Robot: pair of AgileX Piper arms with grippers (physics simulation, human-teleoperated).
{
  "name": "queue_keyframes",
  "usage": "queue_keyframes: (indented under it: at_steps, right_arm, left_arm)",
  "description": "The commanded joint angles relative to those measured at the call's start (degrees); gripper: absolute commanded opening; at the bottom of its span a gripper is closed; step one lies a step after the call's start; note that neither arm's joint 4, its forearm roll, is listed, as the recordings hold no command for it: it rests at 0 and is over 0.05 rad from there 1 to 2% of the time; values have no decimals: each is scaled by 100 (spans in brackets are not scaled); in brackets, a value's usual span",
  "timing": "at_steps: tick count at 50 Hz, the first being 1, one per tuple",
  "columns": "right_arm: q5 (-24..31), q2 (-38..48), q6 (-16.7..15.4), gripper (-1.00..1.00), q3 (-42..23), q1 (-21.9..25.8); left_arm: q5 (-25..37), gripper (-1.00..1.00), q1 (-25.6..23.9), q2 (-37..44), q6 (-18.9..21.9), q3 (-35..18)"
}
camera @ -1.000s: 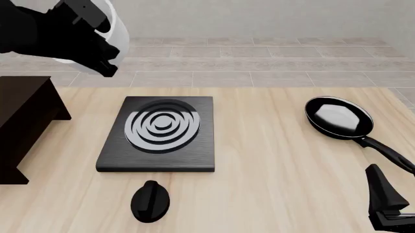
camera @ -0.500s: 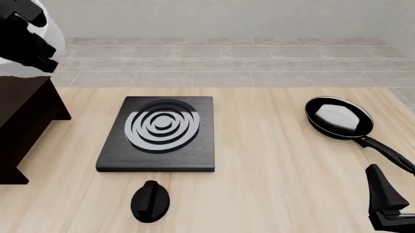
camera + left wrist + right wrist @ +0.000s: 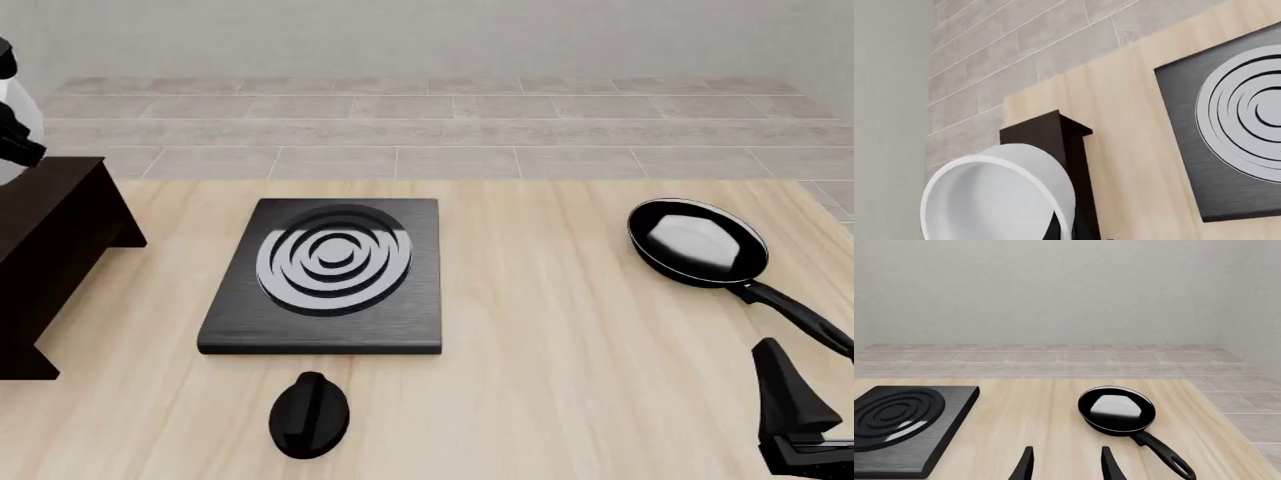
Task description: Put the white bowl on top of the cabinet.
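Note:
The white bowl (image 3: 994,200) fills the near part of the left wrist view, with a dark finger (image 3: 1050,229) against its rim. In the front view only a sliver of the bowl (image 3: 14,100) shows at the far left edge, held up by my left gripper (image 3: 16,140), which is mostly out of frame. The dark brown cabinet (image 3: 54,225) stands at the table's left, just below the bowl; it also shows in the left wrist view (image 3: 1057,142). My right gripper (image 3: 1067,467) is open and empty, low at the front right (image 3: 794,420).
A black stove slab with silver rings (image 3: 327,270) lies left of centre, with a black knob (image 3: 310,413) in front of it. A black frying pan (image 3: 697,243) sits at the right, handle pointing to the front right. A tiled floor lies beyond the table's far edge.
My left gripper has carried the white bowl to the left, from above the table's back left to over the cabinet, almost out of the front view. The right arm has not moved.

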Motion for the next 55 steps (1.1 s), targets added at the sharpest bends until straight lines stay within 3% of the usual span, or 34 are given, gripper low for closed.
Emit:
queue_keyframes:
  at_steps: [1, 5, 8, 14, 32, 52, 53, 55]
  right_arm:
    - [0, 0, 0, 100, 0, 0]
    - [1, 0, -1, 100, 0, -1]
    - [0, 0, 0, 100, 0, -1]
    - [0, 0, 0, 100, 0, 0]
    - [1, 0, 1, 100, 0, 0]
    - [0, 0, 1, 100, 0, 0]
    - [0, 0, 0, 100, 0, 0]
    - [-1, 0, -1, 100, 0, 0]
  left_arm:
    - [-237, -100, 458, 84, -100, 181]
    - [-329, -100, 551, 140, 38, 442]
    - [-300, -100, 581, 243, -184, 238]
    - [-454, -100, 685, 414, -203, 265]
    - [-1155, -100, 884, 710, -417, 1037]
    - [-1046, -100, 951, 857, -636, 825]
    - [-1044, 100, 961, 852, -617, 799]
    - [-1000, 100, 941, 815, -604, 784]
